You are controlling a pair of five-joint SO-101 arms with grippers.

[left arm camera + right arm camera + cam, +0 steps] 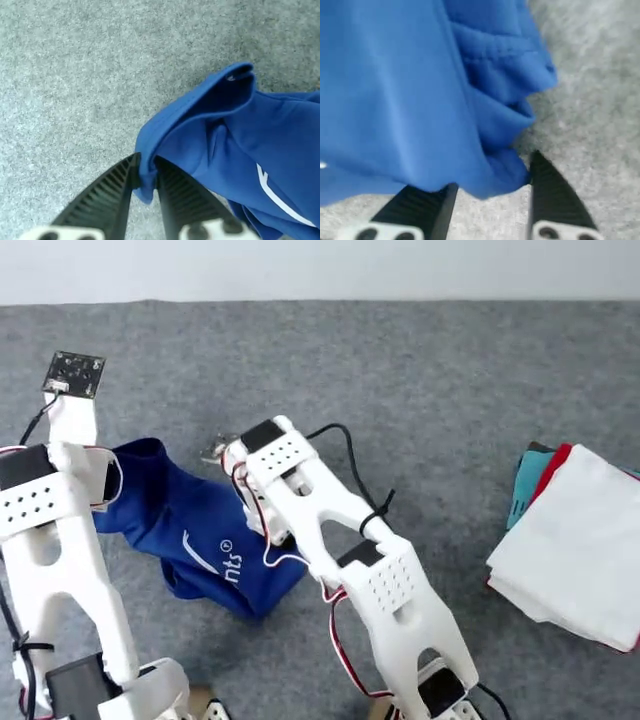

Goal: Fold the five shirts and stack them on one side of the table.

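Note:
A blue shirt [200, 530] with white print lies crumpled on the grey table, left of centre. My left gripper [145, 172] is shut on a folded edge of the blue shirt [240, 135], holding that edge slightly raised; in the high view the left gripper [108, 485] sits at the shirt's left end. My right gripper [490, 185] stands open at the opposite side, with a bunched hem of the blue shirt [395, 90] between its spread fingers. From above, the right gripper [258, 518] is mostly hidden under its own arm.
A stack of folded shirts [575, 540], white on top with red and teal beneath, sits at the table's right edge. Bare grey table [430, 400] stretches between the arms and the stack and along the far side.

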